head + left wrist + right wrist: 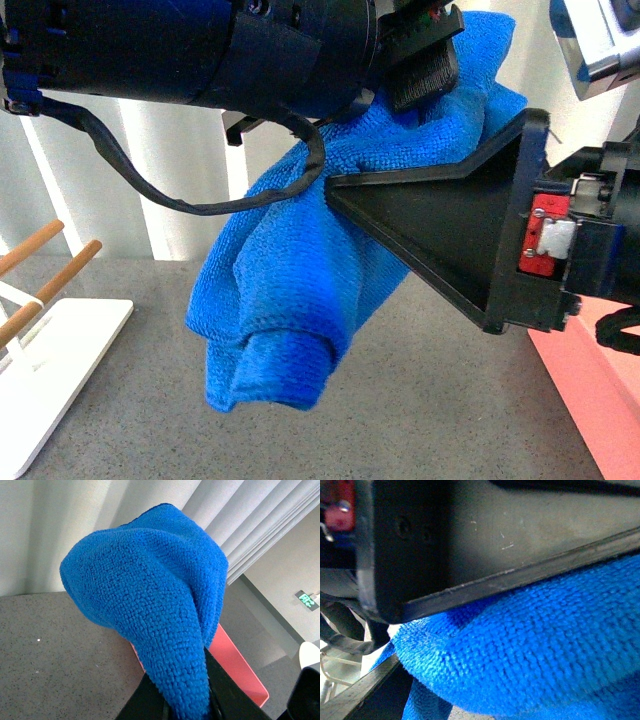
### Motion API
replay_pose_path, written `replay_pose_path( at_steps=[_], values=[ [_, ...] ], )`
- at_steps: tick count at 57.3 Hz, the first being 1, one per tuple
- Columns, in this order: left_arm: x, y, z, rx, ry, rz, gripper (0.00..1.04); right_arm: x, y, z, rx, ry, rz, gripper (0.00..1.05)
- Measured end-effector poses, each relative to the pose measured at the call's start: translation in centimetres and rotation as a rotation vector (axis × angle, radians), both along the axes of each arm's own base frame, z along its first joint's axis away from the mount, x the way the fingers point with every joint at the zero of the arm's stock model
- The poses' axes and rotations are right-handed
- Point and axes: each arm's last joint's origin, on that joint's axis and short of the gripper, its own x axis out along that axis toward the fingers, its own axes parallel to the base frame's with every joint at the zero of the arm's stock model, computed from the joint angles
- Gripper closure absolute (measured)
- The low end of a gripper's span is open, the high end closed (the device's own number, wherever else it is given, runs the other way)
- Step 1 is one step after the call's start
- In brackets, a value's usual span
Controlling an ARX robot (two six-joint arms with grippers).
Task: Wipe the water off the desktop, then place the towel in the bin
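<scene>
- Above the desktop point(430, 400), the towel point(280, 300) hangs in mid-air between the robot's two arms, clear of the speckled grey surface
- Reaching across the top of the front view, the left gripper point(425, 70) is clenched on the towel's upper part, one ribbed black pad pressed into the blue pile
- From the left wrist view, the cloth bulges out from between the black fingers point(150, 705) in a rounded, bunched mass
- Below that grip the towel drops in loose folds, its lowest fold rolled under and hanging over the desktop
- From the right side of the front view, the right gripper point(345, 190) points its black wedge-shaped finger at the cloth, the tip touching the towel's middle
- Seen from the right wrist, blue terry fills the space beside a black finger edge; whether this gripper has closed on the cloth I cannot tell
- Low at the right edge of the front view sits the bin point(590, 385), its salmon-pink wall below the right arm and to the side of the hanging towel
- At the far left, a white rack base point(60, 350) with wooden rods point(50, 285) rests on the desktop, well apart from the towel
- Pale curtains point(190, 170) hang behind the scene, and a black cable point(200, 205) loops beneath the left arm
</scene>
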Motion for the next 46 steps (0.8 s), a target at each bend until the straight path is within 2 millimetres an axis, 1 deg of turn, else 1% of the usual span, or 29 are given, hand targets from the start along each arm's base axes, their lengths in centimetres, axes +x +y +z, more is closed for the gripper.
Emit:
replay_pose_path(
  at_steps=[12,14,17,23,31,33,43,45,46],
  values=[
    [0.0,0.0,0.0,0.0,0.0,0.0,0.98,0.18,0.88,-0.73,0.05,0.02,0.019,0.07],
    [0.0,0.0,0.0,0.0,0.0,0.0,0.98,0.2,0.9,-0.73,0.059,0.022,0.019,0.09],
    [0.0,0.0,0.0,0.0,0.0,0.0,0.98,0.3,0.95,-0.66,0.08,0.024,0.018,0.19],
    [0.0,0.0,0.0,0.0,0.0,0.0,0.98,0.3,0.96,-0.5,0.101,0.032,0.024,0.33],
    [0.0,0.0,0.0,0.0,0.0,0.0,0.98,0.34,0.93,-0.29,0.122,0.043,0.024,0.61],
    [0.0,0.0,0.0,0.0,0.0,0.0,0.98,0.35,0.91,-0.31,0.124,0.048,0.022,0.66],
    [0.0,0.0,0.0,0.0,0.0,0.0,0.98,0.4,0.92,-0.51,0.113,0.062,0.007,0.85],
    [0.0,0.0,0.0,-0.001,0.001,0.0,0.96,0.41,0.93,-0.58,0.109,0.064,0.003,0.89],
    [0.0,0.0,0.0,-0.001,0.001,0.0,0.92,0.41,0.94,-0.6,0.107,0.063,0.003,0.9]
  ],
)
